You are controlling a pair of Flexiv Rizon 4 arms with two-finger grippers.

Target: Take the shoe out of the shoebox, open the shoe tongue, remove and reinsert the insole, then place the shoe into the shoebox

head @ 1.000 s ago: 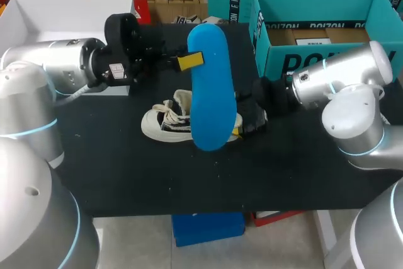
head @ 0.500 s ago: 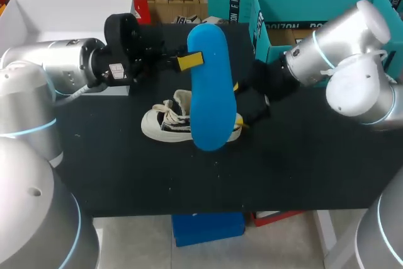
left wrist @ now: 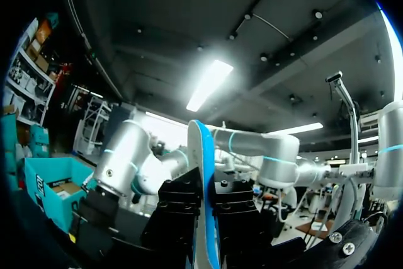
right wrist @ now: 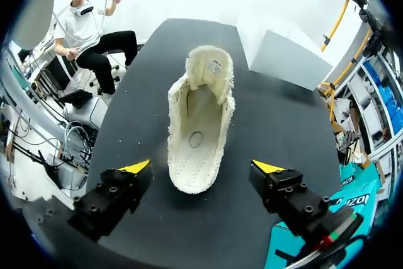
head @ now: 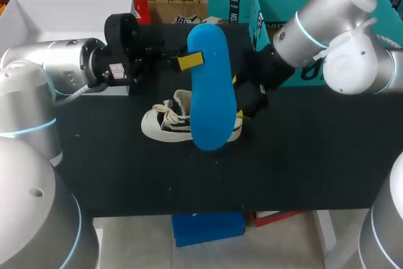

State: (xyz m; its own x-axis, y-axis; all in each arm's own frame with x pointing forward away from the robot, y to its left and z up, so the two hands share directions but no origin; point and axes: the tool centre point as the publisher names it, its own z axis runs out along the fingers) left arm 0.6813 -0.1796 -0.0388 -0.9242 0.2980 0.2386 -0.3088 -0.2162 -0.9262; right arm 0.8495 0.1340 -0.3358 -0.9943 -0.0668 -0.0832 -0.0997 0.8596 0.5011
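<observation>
Head view only: left tool (head: 184, 62) clenched on the blue insole (head: 210, 86), held broad face out above the shoe (head: 165, 121). Hides the shoe's heel half and much of the right tool (head: 242, 102) just behind the shoe.

Left wrist view: same insole (left wrist: 203, 181) edge-on, a thin blue strip pinched from both sides between black fingers (left wrist: 179, 212).

Right wrist view only: looking down into the shoe (right wrist: 198, 124), mouth wide, cream lining showing. Right tool (right wrist: 201, 168) released, yellow-tipped fingers (right wrist: 119, 190) either side of the shoe's near end, touching nothing.

Shoe flat on the black table (head: 283, 155), outside the teal shoebox (head: 259, 42). Shoebox well apart from the shoe on the right arm's (head: 315, 20) side, partly covered by that arm. White box (head: 63, 14) well apart from the shoe on the opposite side.
</observation>
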